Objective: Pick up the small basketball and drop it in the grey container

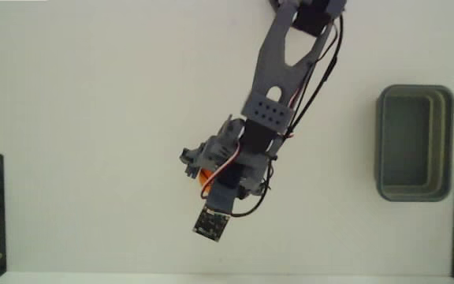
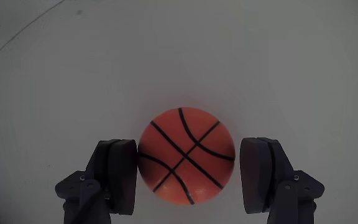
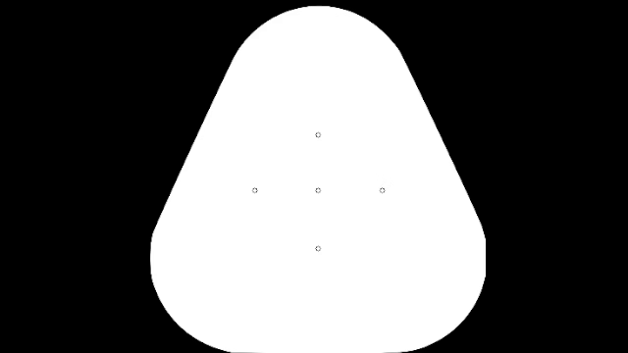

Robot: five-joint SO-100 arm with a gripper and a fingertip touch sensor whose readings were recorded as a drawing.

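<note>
In the fixed view, the arm reaches down over the middle of the white tabletop (image 1: 93,118), and only a bit of the small basketball (image 1: 204,177) peeks out under it. The grey container (image 1: 414,143) sits far off by the right edge. In the wrist view, the gripper (image 2: 188,176) has its jaws spread around the small basketball (image 2: 186,155); the left one seems to touch it, the right one is apart. If they squeeze unevenly, the round ball could roll away.

— How much of the ball (image 1: 204,177) shows in the fixed view?
— Only an orange sliver; the arm (image 1: 278,79) covers the rest, and the hand's fingers are hidden beneath it.
— And the wrist view?
— Both fingers (image 2: 120,177) are cut off by the bottom edge. Whether the right one touches the ball is unclear.
</note>
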